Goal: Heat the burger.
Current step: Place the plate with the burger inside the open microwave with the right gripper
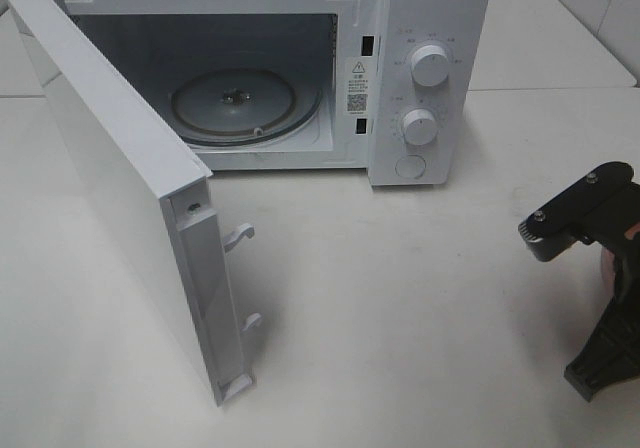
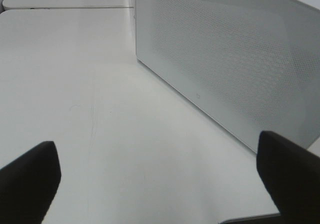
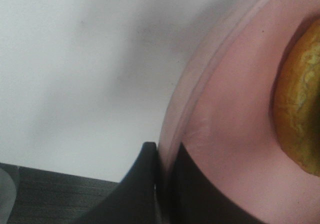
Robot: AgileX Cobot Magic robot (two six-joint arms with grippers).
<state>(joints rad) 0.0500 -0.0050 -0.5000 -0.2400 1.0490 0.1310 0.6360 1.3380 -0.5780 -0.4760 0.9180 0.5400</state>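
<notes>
The round flat pink plate (image 3: 225, 149) is pinched by its rim in the right hand (image 3: 161, 184), which is shut tight on it. The small golden-brown burger (image 3: 300, 99) is lying on that plate, away from the pinched rim. This arm is seen at the right edge of the high view, well apart from the white microwave oven (image 1: 420, 78) at the top. Only one thin edge is held, so the plate could be tipped and the burger spilled onto the white desk (image 1: 400, 298). The plate could also be bumped on the oven's opening. The left hand (image 2: 159, 176) is spread wide and nothing is held in it.
</notes>
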